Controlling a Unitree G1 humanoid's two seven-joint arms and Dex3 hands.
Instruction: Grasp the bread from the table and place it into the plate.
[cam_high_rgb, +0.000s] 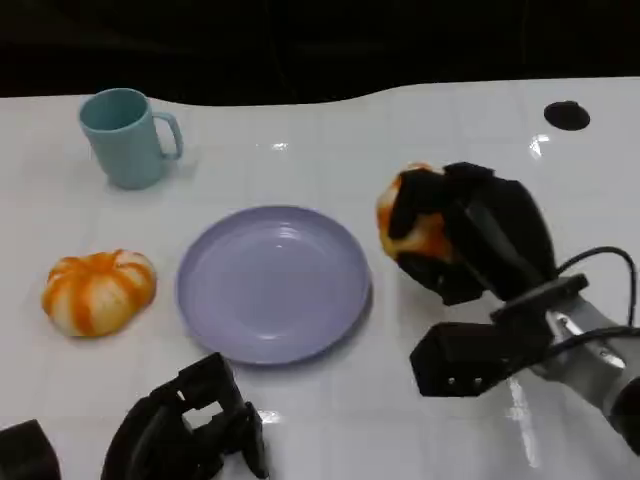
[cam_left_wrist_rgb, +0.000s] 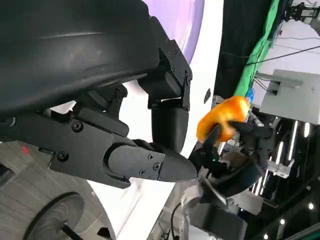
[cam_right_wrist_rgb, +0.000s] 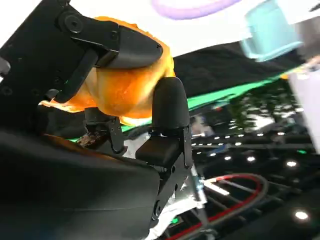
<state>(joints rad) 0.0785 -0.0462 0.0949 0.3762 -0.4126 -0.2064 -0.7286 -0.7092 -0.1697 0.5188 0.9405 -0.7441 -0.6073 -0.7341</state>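
**Bread in my right hand, plate waiting to its left**

Going left to right across the table: a second bread roll sits on the table by itself, just left of the plate. Behind it stands a blue mug, upright, handle to the right; I cannot see into it from here. In the middle lies the purple plate, flat and with nothing in it. My left hand hovers above the table at the near edge, just in front of the plate, fingers curled in and holding nothing.

To the right of the plate, my right hand grips the bread. The wrist view shows it well: fingers wrap the bread from both sides, and it looks lifted off the table, though I cannot be sure from above.

The step I judge I am in is the carry. To do it well I should keep the grip firm but not crushing, since the roll looks soft, move leftward until it is over the plate's middle rather than its rim, lower it close to the surface, and only then loosen my fingers. Letting go too high or too near the rim could let it roll off.
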